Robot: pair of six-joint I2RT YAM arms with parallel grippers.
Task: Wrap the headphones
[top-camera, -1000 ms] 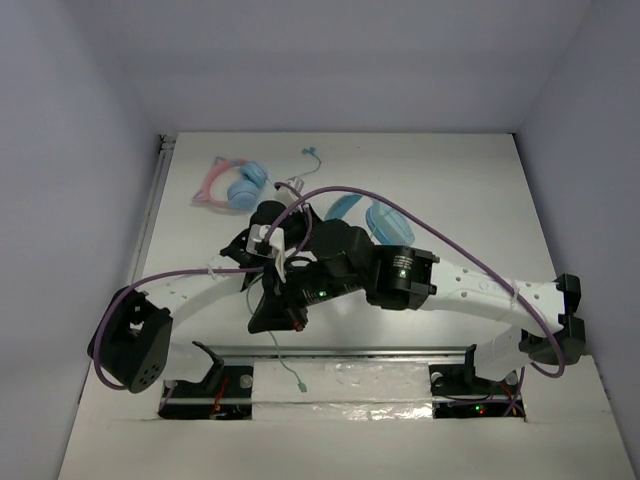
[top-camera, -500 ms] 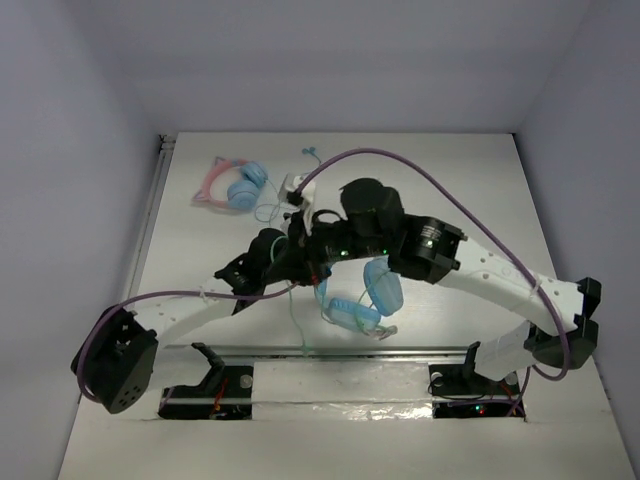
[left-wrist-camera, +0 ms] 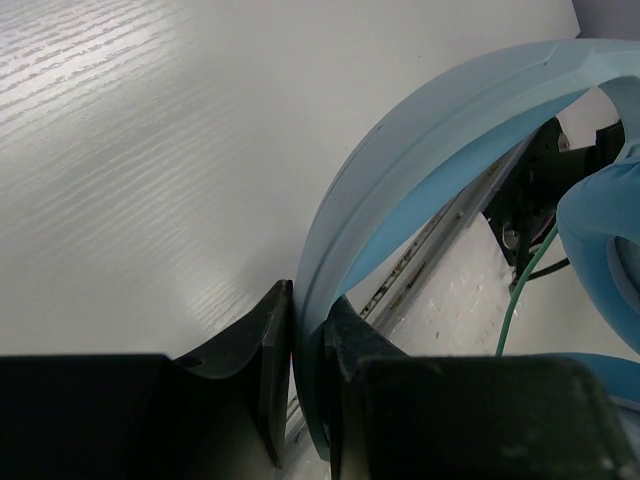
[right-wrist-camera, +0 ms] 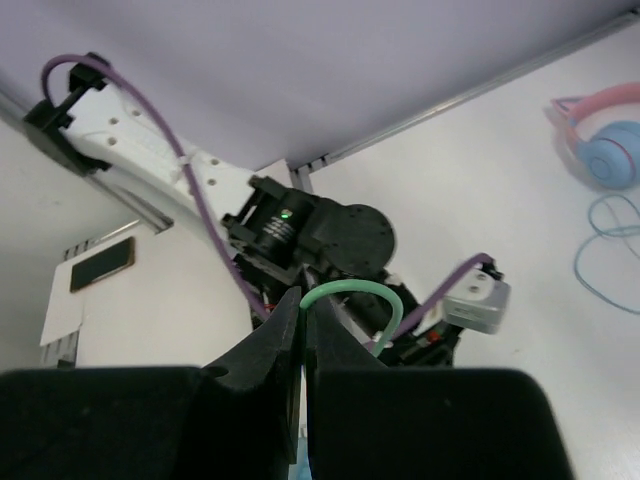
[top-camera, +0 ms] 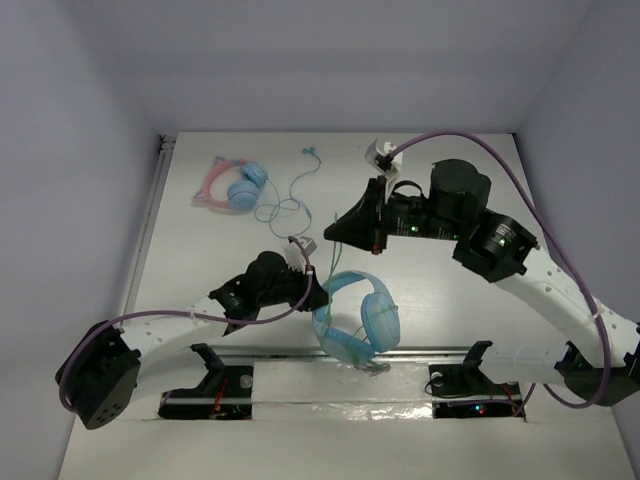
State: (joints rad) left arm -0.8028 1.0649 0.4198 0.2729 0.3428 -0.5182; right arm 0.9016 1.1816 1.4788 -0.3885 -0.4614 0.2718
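Clamping headphones [top-camera: 358,318] headband [left-wrist-camera: 400,150], left jaws | right jaws pinching cable [right-wrist-camera: 352,291], shifted right

Place: robot lab cell | Evidence: white table [top-camera: 190,250]; plain walls [top-camera: 340,60] boxing it (lilac-grey); metal mounting rail [top-camera: 300,350]

Light-blue headphones [top-camera: 381,318], green cable [right-wrist-camera: 350,289], white table [top-camera: 200,258]

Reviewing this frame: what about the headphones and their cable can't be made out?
Right wrist view: both ends of the green cable are hidden behind the right claw.
Left wrist view: the cups are cut off by the right edge; the left claw covers the lower headband.
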